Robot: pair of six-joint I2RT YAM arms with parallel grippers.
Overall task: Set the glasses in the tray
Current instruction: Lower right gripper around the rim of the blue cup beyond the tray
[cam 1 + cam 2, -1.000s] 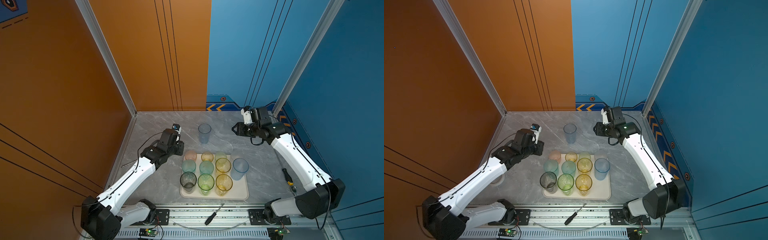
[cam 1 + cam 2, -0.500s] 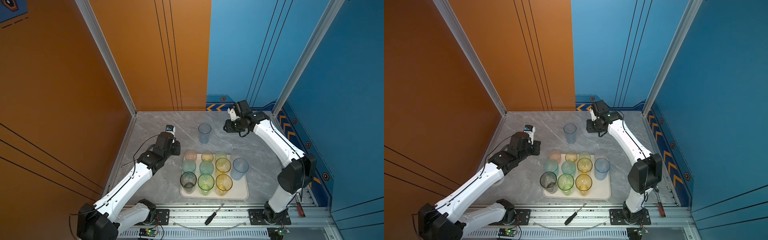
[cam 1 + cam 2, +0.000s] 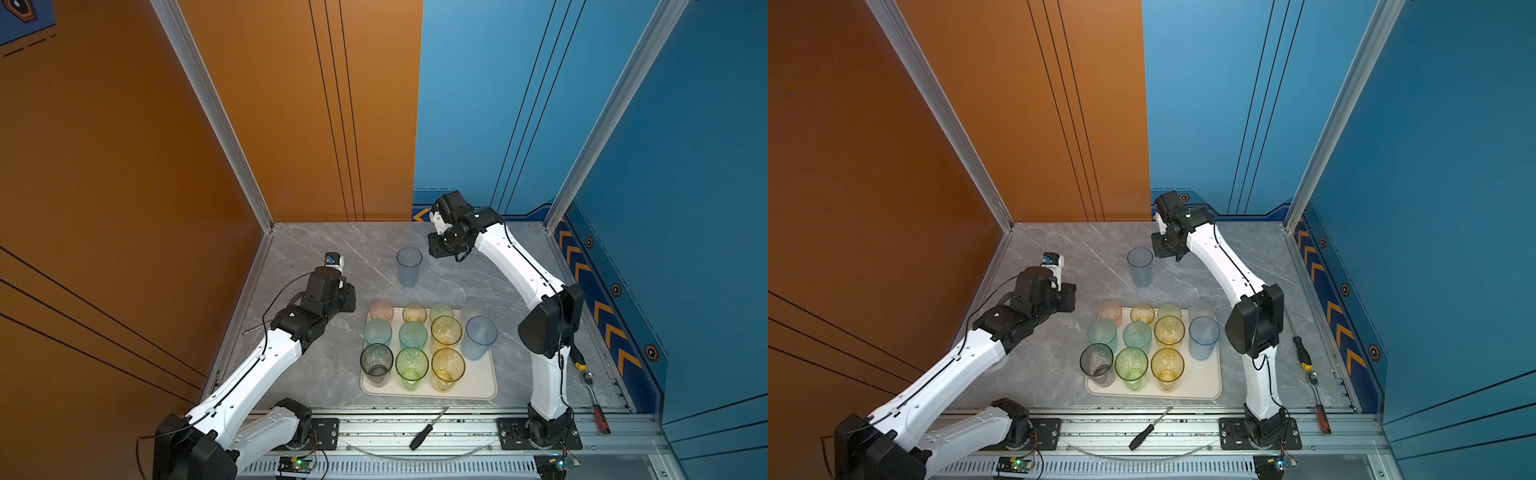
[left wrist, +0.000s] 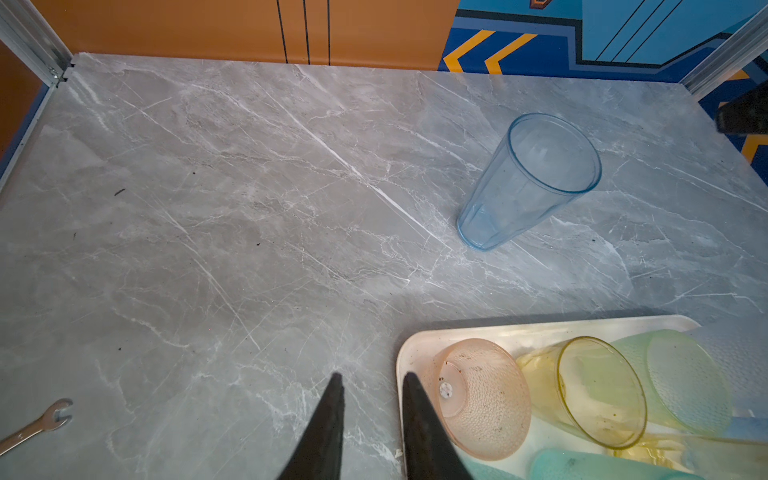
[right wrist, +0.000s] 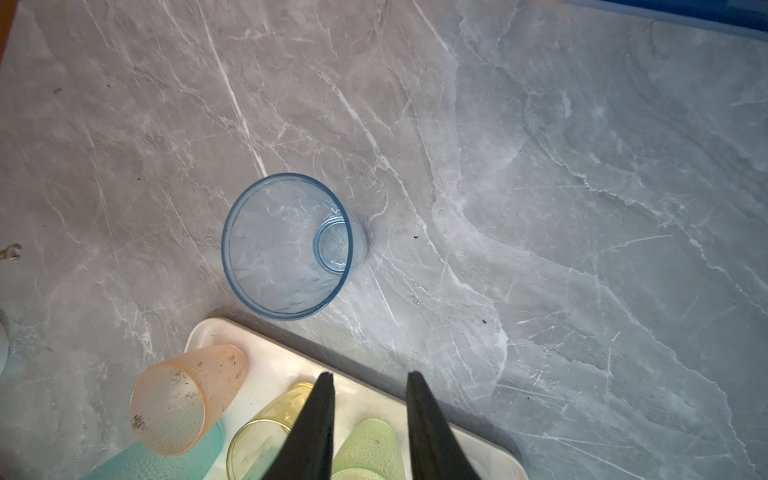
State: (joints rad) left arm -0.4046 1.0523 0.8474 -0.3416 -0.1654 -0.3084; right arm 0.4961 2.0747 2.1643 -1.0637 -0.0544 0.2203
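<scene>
Marble [image 5: 582,208]: blue glass [image 5: 286,245] near right claw [image 5: 370,375]

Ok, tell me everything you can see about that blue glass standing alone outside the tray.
The lone blue glass is a tall, translucent, pale blue tapered tumbler, faintly faceted, with a wide rim and a narrow base. It stands upright and empty on the grey marbled table, beyond the far edge of the tray, touching nothing else.

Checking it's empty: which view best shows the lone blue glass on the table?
The right wrist view: it looks down into the blue glass, showing full rim and bare bottom. The left wrist view shows its side, upright. In both top views it is small.
</scene>
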